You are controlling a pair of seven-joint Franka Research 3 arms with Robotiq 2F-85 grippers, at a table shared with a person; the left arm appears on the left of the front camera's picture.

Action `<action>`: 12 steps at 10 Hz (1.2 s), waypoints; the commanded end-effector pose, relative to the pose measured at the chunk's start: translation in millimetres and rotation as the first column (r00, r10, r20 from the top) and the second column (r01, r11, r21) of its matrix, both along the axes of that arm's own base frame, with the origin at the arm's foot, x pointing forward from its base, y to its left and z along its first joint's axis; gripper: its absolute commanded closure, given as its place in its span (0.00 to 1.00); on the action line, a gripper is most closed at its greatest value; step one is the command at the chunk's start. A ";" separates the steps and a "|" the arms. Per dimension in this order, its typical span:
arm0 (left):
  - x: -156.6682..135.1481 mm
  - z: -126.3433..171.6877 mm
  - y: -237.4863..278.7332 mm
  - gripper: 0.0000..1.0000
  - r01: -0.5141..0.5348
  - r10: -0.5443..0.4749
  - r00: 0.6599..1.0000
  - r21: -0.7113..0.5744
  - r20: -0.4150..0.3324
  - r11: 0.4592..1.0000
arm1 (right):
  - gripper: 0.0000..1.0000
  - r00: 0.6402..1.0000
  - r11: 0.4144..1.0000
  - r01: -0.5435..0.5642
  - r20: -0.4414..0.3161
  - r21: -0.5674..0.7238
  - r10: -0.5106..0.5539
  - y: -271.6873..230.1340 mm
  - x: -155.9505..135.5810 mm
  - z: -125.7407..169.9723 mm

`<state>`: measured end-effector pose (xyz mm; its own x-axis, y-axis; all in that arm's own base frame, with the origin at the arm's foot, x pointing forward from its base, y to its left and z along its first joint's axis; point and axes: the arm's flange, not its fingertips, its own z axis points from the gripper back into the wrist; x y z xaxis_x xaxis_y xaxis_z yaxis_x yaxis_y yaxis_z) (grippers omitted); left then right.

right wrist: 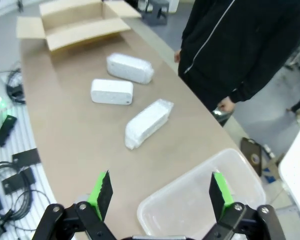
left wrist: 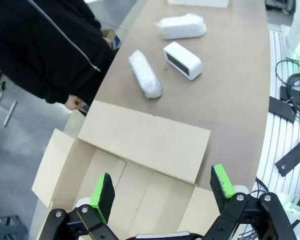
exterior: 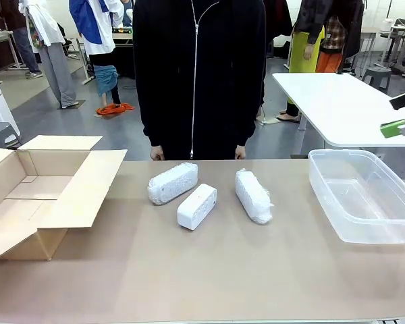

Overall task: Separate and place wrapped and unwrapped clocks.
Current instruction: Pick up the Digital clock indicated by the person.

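Three clocks lie mid-table in a row. A bubble-wrapped clock (exterior: 173,182) is on the left, the bare white clock (exterior: 196,206) sits in the middle, and a second wrapped clock (exterior: 253,196) is on the right. The left wrist view shows them as wrapped (left wrist: 145,74), bare (left wrist: 182,60) and wrapped (left wrist: 181,26). My left gripper (left wrist: 161,187) hangs open above the cardboard box (left wrist: 145,135), holding nothing. My right gripper (right wrist: 159,192) is open above the clear tub (right wrist: 230,160), also holding nothing. From there I see wrapped (right wrist: 130,68), bare (right wrist: 111,91) and wrapped (right wrist: 147,122).
The open cardboard box (exterior: 88,189) sits at the table's left end and the clear plastic tub (exterior: 341,153) at its right end. A person in a black jacket stands at the far edge, both hands (exterior: 156,154) at the table rim. A green pad (exterior: 393,128) pokes in at right.
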<state>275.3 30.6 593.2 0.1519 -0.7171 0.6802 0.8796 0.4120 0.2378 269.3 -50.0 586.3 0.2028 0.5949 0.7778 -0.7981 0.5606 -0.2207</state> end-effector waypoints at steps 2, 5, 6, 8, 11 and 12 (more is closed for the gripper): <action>13.4 -9.0 35.3 0.00 -0.119 0.113 0.988 -0.052 -0.107 0.992 | 0.00 0.999 0.995 0.011 0.037 0.098 -0.015 -9.8 -18.2 -62.1; 18.7 -13.0 43.8 0.00 -0.100 0.085 0.989 -0.120 -0.124 0.988 | 0.00 0.999 0.992 -0.015 0.031 0.129 0.011 -17.2 -11.2 -68.6; 17.2 -13.3 39.7 0.00 -0.107 0.092 0.989 -0.127 -0.120 0.986 | 0.00 1.000 0.992 -0.012 0.029 0.126 0.009 -17.2 -11.8 -68.9; 18.4 -16.6 44.0 0.00 -0.132 0.117 0.985 -0.114 -0.129 0.985 | 0.00 1.000 0.993 0.000 0.012 0.121 -0.001 -44.6 9.5 -20.8; 18.4 -16.6 44.0 0.00 -0.132 0.117 0.985 -0.114 -0.129 0.985 | 0.00 1.000 0.993 0.000 0.012 0.121 -0.001 -44.6 9.5 -20.8; 18.4 -16.6 44.0 0.00 -0.132 0.117 0.985 -0.114 -0.129 0.985 | 0.00 1.000 0.993 0.000 0.012 0.121 -0.001 -44.6 9.5 -20.8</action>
